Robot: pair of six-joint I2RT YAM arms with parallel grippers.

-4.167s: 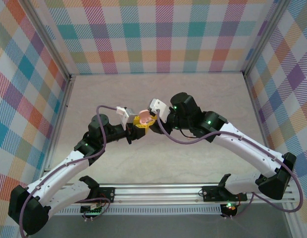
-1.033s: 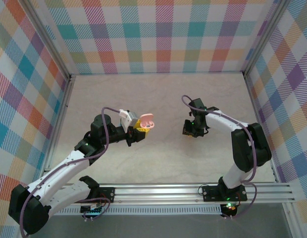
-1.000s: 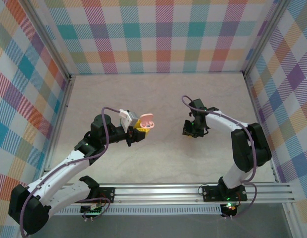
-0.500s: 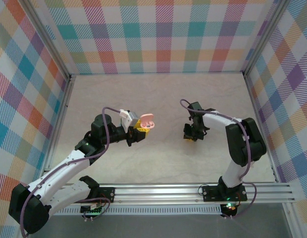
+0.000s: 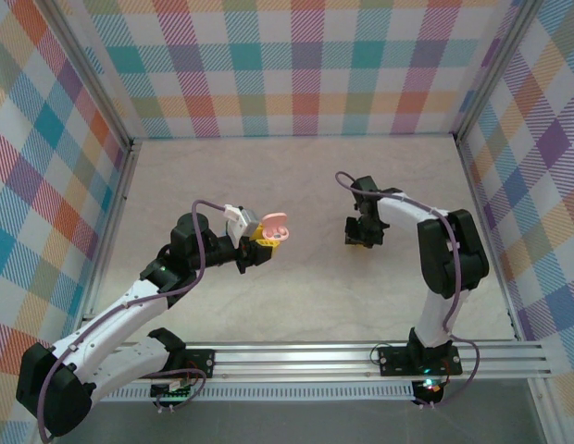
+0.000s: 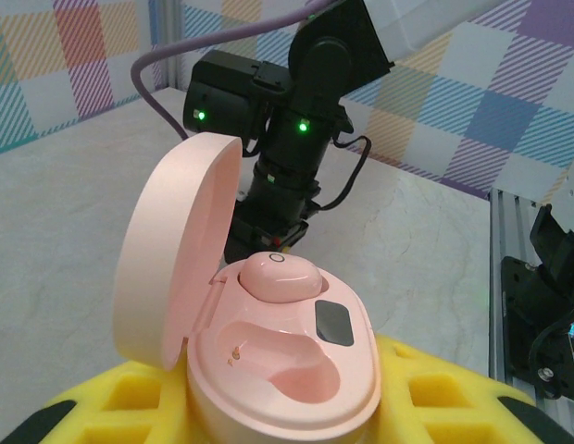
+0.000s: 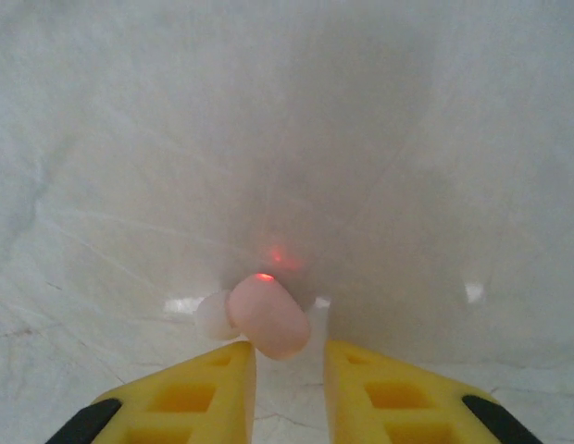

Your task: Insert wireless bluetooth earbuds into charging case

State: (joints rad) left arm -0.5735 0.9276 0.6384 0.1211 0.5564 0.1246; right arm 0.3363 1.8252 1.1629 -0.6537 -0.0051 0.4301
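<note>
Two wells show in the pink oval plastic charging case (image 6: 278,370), which the left hand (image 5: 260,242) clamps between its yellow foam pads and holds up off the table with the lid swung open. The nearer well (image 6: 268,344) is bare, while the farther one already carries a salmon pink rounded plastic earbud (image 6: 280,276). So this case looks half filled, and the step in hand seems to be fetching its second bud. Farther out, well apart from the case, the right hand (image 7: 289,356) is down at the pale marbled table (image 7: 287,139). Its yellow fingers stand only narrowly parted. A loose salmon pink earbud (image 7: 268,316) lies on the table right at their tips, overlapping the left one, with a small whitish part beside it. I cannot tell whether the fingers pinch this bud or merely touch it. It sits at the very mouth of the hand rather than deep between the fingers, so any hold is likely shallow. The next move probably calls for a firm, centred grip on the bud before lifting. After that comes a carry across to the open case and a careful turn, so the bud drops squarely into the bare well. A smooth, tiny bud like this could easily squirt out sideways.
</note>
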